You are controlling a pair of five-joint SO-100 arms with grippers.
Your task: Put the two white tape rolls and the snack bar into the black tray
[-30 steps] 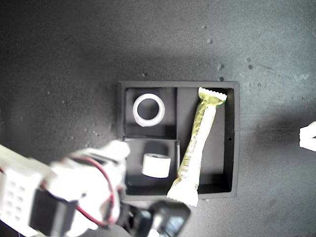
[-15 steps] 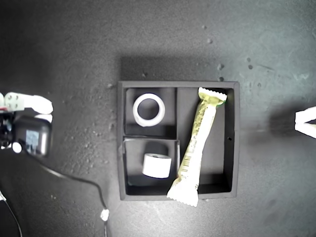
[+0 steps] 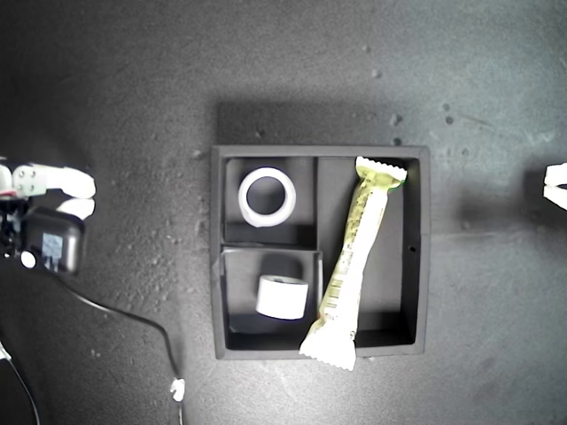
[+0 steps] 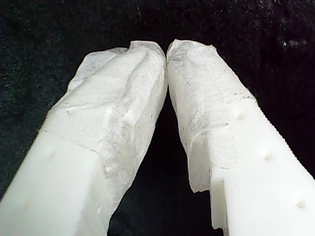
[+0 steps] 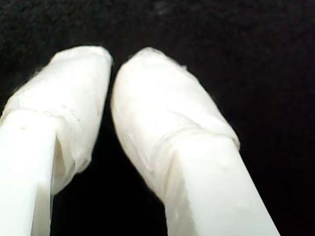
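1. Your first hand [image 4: 166, 49], with white padded fingers, is narrowed until the tips meet. It holds nothing, and only dark worktop lies beyond it.
2. Your second hand [image 5: 111, 66] is white and padded too. It is narrow, with a thin dark slit between the fingers and nothing gripped.
3. The wrist views do not show which arm is which. In the exterior view, one arm's white fingers [image 3: 53, 181] sit at 9 o'clock at the frame edge, with a black camera block [image 3: 51, 250] and a thin black cable [image 3: 133, 314] just beside them. A white tip of the other arm [image 3: 558, 184] shows at 3 o'clock. Both are well apart from the tray.
4. The square matte black tray [image 3: 422, 257] rests at the middle of the dark grey speckled worktop [image 3: 115, 88].
5. In the exterior view:
   - The wide white tape ring [image 3: 243, 197] lies flat in the tray's small compartment at 10 o'clock.
   - The smaller, thicker white tape roll [image 3: 282, 297] sits tilted in the small compartment at 7 o'clock.
   - The long pale yellow-green snack bar [image 3: 354, 257] lies slanted in the long compartment on the 3 o'clock side. Its upper crimped end is at 1 o'clock, and its lower crimped end overhangs the tray wall at 6 o'clock.
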